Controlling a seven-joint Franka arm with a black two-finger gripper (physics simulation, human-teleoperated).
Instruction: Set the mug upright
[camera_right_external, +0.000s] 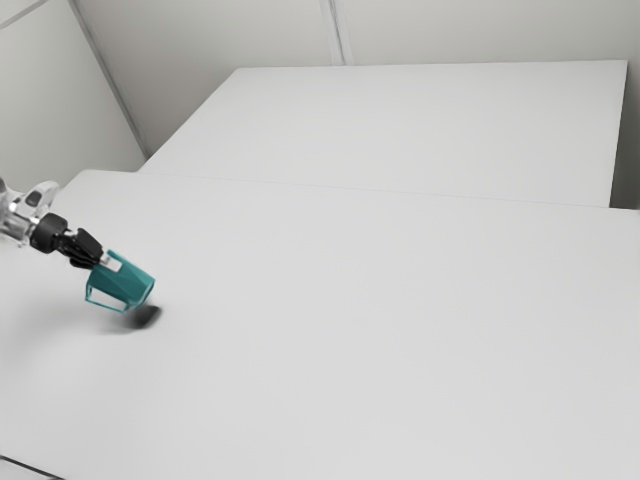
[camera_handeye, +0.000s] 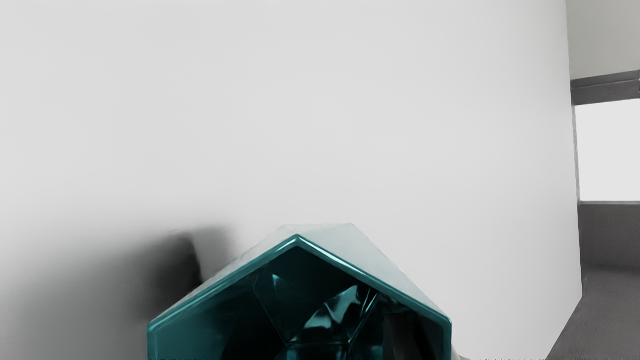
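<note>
So the hand has the mug pinched near its rim, over the exterior view's left part of the worktop. The mug's tilted, not upright, mouth toward the hand, with the handle on its lower side. Dark shadow just beneath.

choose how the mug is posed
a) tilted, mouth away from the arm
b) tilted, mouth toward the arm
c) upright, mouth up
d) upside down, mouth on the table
b, since the mug leans in the exterior view and the wrist view looks into its mouth.
</note>
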